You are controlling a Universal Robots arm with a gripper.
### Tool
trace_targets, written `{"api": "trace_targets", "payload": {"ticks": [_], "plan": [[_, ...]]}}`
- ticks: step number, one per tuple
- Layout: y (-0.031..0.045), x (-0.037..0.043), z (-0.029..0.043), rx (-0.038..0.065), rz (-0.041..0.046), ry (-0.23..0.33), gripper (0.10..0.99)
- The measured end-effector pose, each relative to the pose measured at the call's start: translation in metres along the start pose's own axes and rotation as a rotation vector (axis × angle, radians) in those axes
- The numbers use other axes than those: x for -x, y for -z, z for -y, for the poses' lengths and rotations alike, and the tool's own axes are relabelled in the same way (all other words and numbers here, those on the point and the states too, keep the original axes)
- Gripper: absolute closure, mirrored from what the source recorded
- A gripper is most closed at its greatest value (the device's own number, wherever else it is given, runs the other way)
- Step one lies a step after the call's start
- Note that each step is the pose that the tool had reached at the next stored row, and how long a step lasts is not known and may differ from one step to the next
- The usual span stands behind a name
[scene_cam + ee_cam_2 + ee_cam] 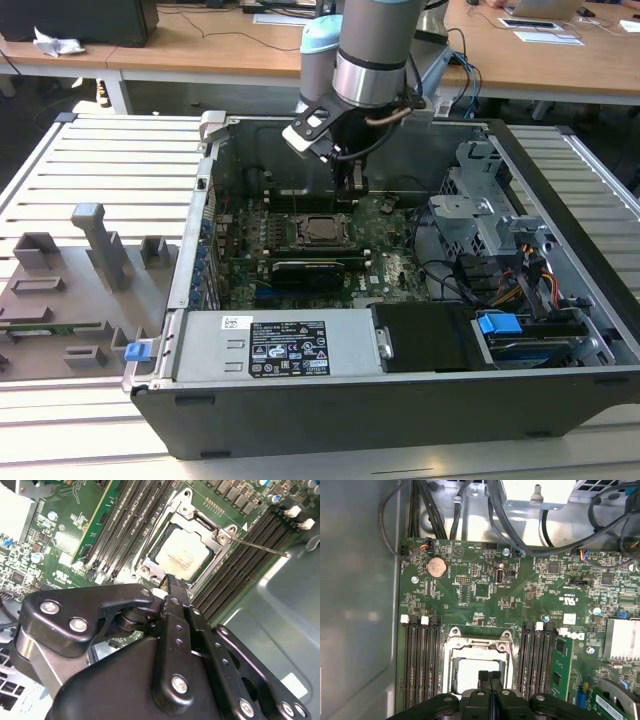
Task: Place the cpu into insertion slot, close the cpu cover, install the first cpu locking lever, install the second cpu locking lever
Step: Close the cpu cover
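The cpu, a flat square chip with a dull silver-grey metal top, lies level in the square black insertion slot on the green circuit board. The thin silver metal cpu cover frames it. The black tool hangs over one chip edge, its fingers pressed together on nothing.

The black gripper blocks one edge of the dull silver-grey square cpu and of the thin silver metal cpu cover around it in the first wrist view. In the exterior view the grey robot arm runs off the picture's edge, and the small black insertion slot is too small to tell whether that cover lies flat.
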State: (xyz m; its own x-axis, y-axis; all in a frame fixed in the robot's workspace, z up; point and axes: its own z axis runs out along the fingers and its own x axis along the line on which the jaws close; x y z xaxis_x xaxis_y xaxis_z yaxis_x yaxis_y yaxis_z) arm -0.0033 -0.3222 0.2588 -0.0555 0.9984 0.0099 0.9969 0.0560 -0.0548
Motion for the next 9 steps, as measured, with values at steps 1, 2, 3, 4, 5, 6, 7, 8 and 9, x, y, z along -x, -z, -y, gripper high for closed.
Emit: {"api": "trace_targets", "payload": {"ticks": [1,2,3,4,5,6,7,8,9], "plan": [[0.0042,0.0000,0.0002,0.000,0.0000,0.000,0.980],[0.0072,0.0000,0.0004,0.000,0.0000,0.000,0.980],[0.0092,-0.0001,0.0005,0.000,0.0000,0.000,0.980],[0.0126,-0.0001,0.0006,0.000,-0.0001,0.000,0.980],[0.0155,-0.0001,0.0008,-0.001,0.0000,0.000,0.980],[0.0173,-0.0002,0.0009,-0.001,0.0000,0.000,0.980],[0.0187,-0.0002,0.0009,-0.001,-0.0001,0.000,0.980],[0.0208,-0.0002,0.0010,-0.001,0.0001,0.000,0.980],[0.0209,-0.0002,0.0010,0.000,-0.0003,0.000,0.980]]}}
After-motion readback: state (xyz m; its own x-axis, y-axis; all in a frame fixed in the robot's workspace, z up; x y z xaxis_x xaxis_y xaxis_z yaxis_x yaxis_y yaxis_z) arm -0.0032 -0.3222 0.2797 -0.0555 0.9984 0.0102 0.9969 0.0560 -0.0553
